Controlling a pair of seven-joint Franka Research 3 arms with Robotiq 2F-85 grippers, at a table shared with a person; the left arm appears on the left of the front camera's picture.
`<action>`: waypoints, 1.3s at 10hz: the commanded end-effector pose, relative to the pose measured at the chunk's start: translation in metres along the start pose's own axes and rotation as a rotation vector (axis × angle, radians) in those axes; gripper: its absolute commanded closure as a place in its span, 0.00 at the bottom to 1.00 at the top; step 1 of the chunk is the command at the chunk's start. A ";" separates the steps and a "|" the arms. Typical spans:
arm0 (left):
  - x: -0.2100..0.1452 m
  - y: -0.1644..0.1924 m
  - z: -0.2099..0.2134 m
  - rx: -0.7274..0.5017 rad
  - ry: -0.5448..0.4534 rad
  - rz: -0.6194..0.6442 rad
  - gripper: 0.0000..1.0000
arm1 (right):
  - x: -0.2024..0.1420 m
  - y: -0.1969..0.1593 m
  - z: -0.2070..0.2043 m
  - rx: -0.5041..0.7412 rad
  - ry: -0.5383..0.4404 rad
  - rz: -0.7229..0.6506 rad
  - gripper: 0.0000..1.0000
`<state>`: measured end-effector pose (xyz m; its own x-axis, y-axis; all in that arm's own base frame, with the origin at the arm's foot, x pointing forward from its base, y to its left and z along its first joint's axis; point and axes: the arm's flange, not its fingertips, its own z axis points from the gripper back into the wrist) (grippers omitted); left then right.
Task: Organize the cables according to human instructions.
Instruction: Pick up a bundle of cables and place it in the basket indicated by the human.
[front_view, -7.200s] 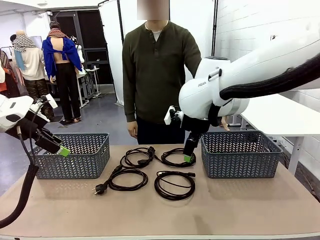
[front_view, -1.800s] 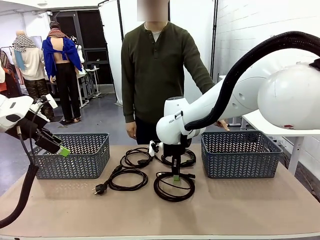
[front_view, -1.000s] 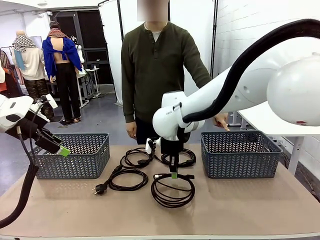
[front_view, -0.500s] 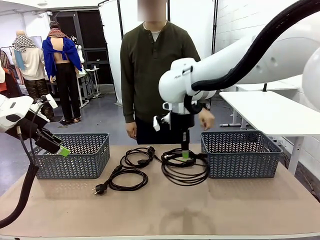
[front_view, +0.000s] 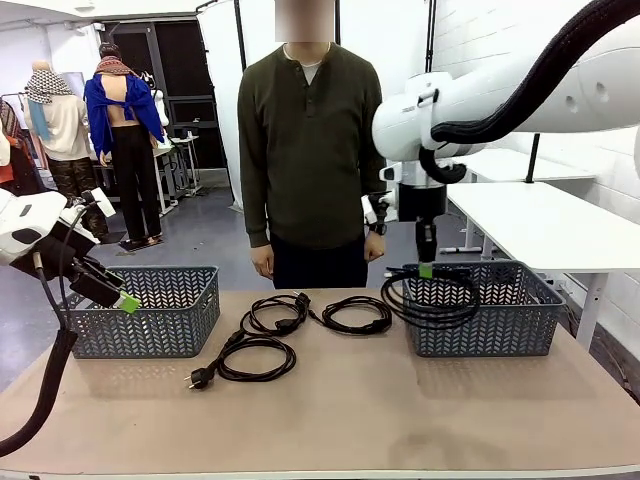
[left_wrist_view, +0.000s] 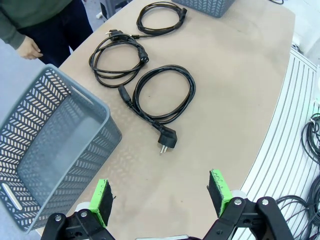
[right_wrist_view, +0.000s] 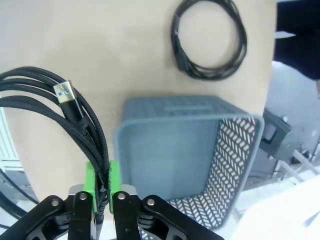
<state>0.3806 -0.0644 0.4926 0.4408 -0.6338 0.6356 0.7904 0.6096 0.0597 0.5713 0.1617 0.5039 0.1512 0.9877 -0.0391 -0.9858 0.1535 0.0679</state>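
Lifted up, the cable hangs pinched between right jaws.

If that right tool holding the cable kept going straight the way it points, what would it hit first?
Probably the right basket beneath it: the right tool, shut on a coiled cable, hangs above that basket's left edge. Whether it meets the rim or the inside is unclear.
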 end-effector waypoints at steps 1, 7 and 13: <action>-0.002 0.003 0.000 -0.017 -0.011 -0.011 0.00 | -0.011 -0.027 0.004 -0.006 0.011 0.044 1.00; -0.002 0.003 0.000 -0.017 -0.011 -0.011 0.00 | -0.024 -0.034 0.003 -0.024 0.010 0.038 1.00; -0.002 0.003 0.000 -0.017 -0.011 -0.011 0.00 | -0.032 -0.047 0.011 -0.078 0.046 0.075 1.00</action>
<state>0.3806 -0.0644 0.4926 0.4410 -0.6338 0.6355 0.7904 0.6097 0.0596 0.6077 0.1320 0.5084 0.1028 0.9926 -0.0642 -0.9941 0.1048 0.0277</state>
